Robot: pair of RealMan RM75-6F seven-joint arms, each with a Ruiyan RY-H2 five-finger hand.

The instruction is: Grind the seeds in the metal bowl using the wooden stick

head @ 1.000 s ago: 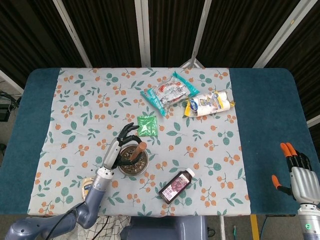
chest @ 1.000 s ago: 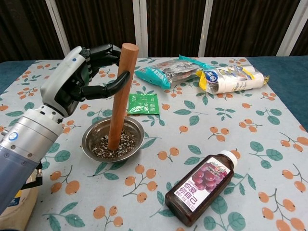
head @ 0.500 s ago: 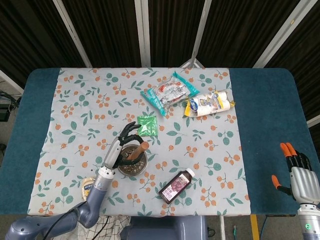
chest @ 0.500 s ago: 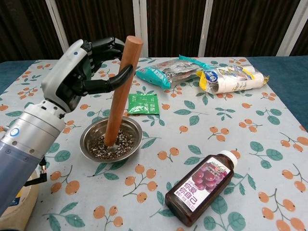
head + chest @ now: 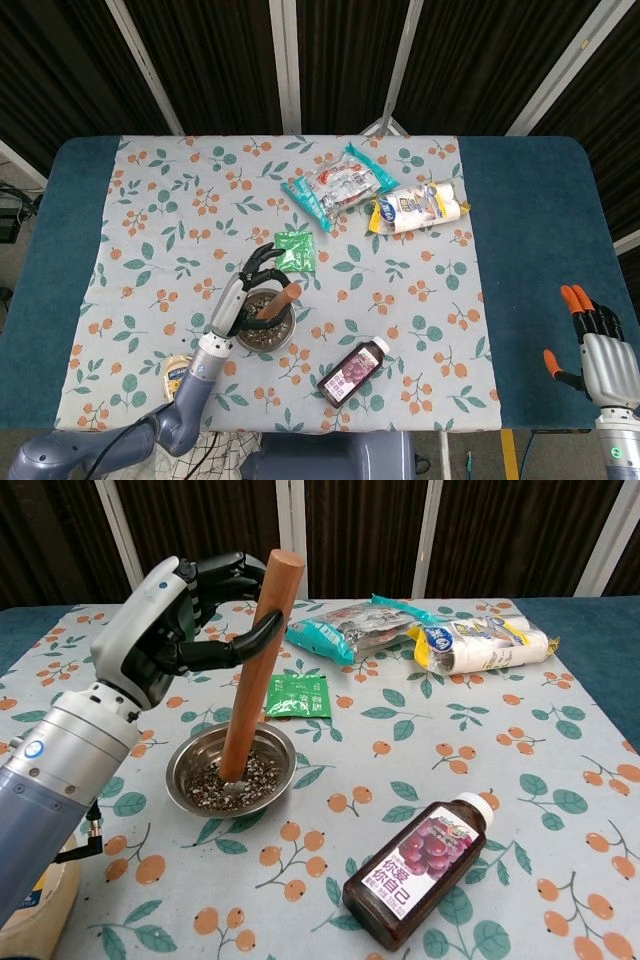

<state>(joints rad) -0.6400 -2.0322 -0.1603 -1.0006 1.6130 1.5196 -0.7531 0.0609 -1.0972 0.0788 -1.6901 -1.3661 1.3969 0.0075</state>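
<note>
Your floral tablecloth (image 5: pixel 180 200) covers the table's middle. On it, near the front left, sits the metal bowl (image 5: pixel 190 759) with dark seeds (image 5: pixel 258 772) in its bottom. Your left hand (image 5: pixel 165 620) wraps its fingers around the upper part of the wooden stick (image 5: pixel 255 660), which leans right at the top, its lower end planted among the seeds. Your right hand (image 5: pixel 598 345) stays at the front right edge, fingers extended and apart, holding nothing. A purple juice bottle (image 5: pixel 422 867) lies on its side right of the bowl.
</note>
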